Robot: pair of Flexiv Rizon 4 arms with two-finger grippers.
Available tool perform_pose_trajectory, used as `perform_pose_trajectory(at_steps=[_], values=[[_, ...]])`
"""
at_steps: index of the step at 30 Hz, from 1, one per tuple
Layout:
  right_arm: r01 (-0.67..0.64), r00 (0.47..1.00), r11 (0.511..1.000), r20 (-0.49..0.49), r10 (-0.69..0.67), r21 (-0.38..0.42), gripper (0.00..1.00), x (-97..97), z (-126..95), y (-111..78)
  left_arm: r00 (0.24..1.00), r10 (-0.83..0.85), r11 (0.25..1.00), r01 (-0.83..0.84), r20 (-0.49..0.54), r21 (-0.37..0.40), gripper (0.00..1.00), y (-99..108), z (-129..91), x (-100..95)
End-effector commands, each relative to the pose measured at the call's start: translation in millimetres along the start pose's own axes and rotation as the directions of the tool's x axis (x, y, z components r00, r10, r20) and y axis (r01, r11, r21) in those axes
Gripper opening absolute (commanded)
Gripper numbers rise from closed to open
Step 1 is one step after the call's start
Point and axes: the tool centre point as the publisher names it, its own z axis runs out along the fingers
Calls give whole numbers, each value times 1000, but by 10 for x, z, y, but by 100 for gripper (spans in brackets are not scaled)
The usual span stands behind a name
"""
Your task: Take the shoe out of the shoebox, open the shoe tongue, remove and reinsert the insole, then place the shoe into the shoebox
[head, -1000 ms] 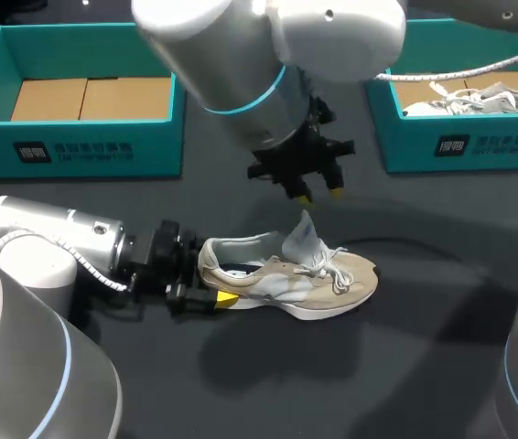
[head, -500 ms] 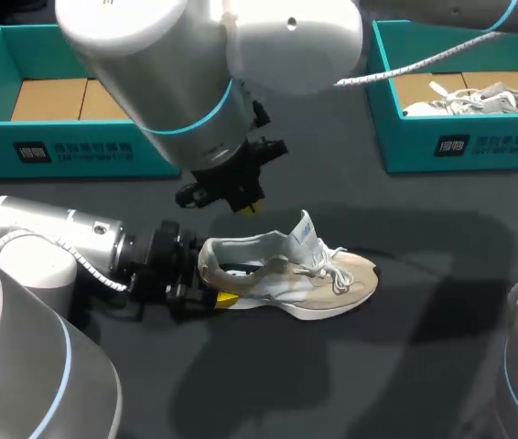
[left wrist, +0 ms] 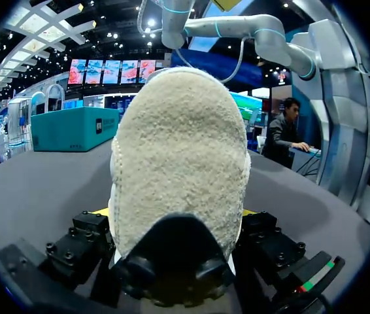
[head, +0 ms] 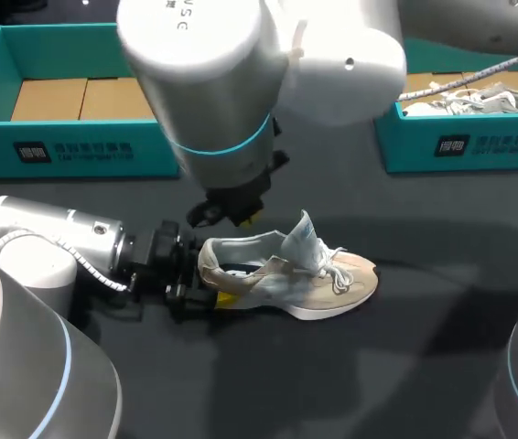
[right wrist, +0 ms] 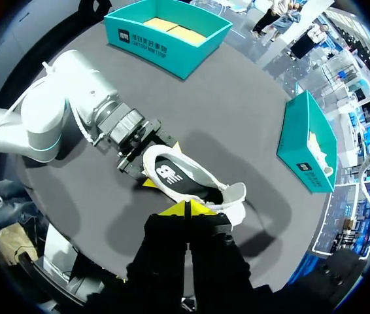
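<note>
Clamped on the heel of the shoe (head: 286, 274), the left pincer (head: 206, 279) lies low over the bench (head: 378, 366) toward its near left corner, one yellow-tipped finger on each side of the heel, which fills the left wrist view. The shoe stands upright on its sole about midway across the bench, toe pointing toward the right edge. It is beige and pale grey with white laces (head: 332, 265). Its tongue (head: 302, 236) is pulled up and stands nearly vertical, leaving the mouth open, and the right wrist view shows the dark insole (right wrist: 175, 176) lying inside. Just beyond the heel end, the right pincer (head: 241, 218) hangs above the shoe's opening with its two yellow tips pressed together and nothing between them; it does not seem to touch the shoe. Along the far edge stand two teal boxes, well apart. The left box (head: 85, 146), at the far left corner, shows only its cardboard (head: 90, 99) floor. The right box (head: 460, 146), at the far right corner, holds a second shoe (head: 479, 99), pale and laced.
</note>
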Motion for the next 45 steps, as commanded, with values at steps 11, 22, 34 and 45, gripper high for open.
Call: perform_pose_trajectory(at_steps=[11, 22, 34, 45], values=[[396, 903, 918, -184, -389, 3, 0, 314, 451, 88, 1000, 0, 1000, 0, 0, 0, 0, 20, -3, 0], [394, 902, 919, -188, -388, -8, 0, 292, 468, 66, 1000, 0, 1000, 0, 0, 0, 0, 20, -3, 0], [536, 835, 843, -168, -525, 31, 0, 419, 892, 47, 1000, 0, 1000, 0, 0, 0, 0, 20, -3, 0], [525, 843, 849, -172, -510, 55, 0, 366, 1262, -7, 1000, 0, 1000, 0, 0, 0, 0, 20, -3, 0]])
